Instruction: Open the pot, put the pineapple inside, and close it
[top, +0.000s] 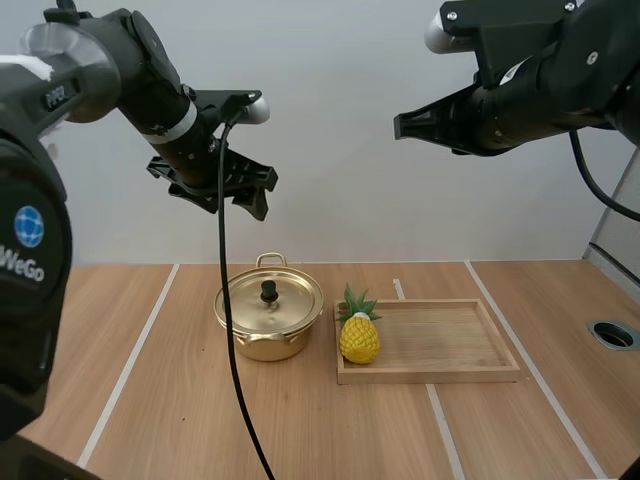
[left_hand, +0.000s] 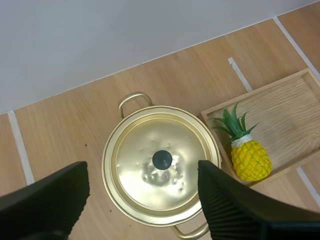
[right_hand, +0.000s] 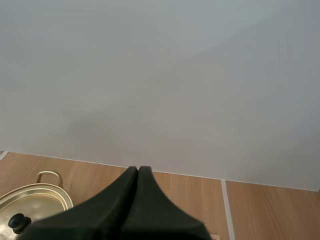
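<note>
We are looking down on a pale wooden worktop marked with white lines, and we are holding both arms high above it. Our left hand is hanging open well above the pot. Its two black fingers are standing wide apart with their ribbed inner faces turned to each other. In the left wrist view they are framing the lid between them and gripping nothing. Our right hand is hovering high over the tray's side of the worktop, its fingers lying closed together as one dark wedge, empty. The wooden tray is lying flat to the right of the pot, its left rim just beside the pot's wall. The gold pot is sitting with its lid on and one loop handle pointing away from us. The pineapple is lying on its side along the tray's left end, green leaves pointing away from us, close to the pot. The black knob is sitting at the lid's centre.
</note>
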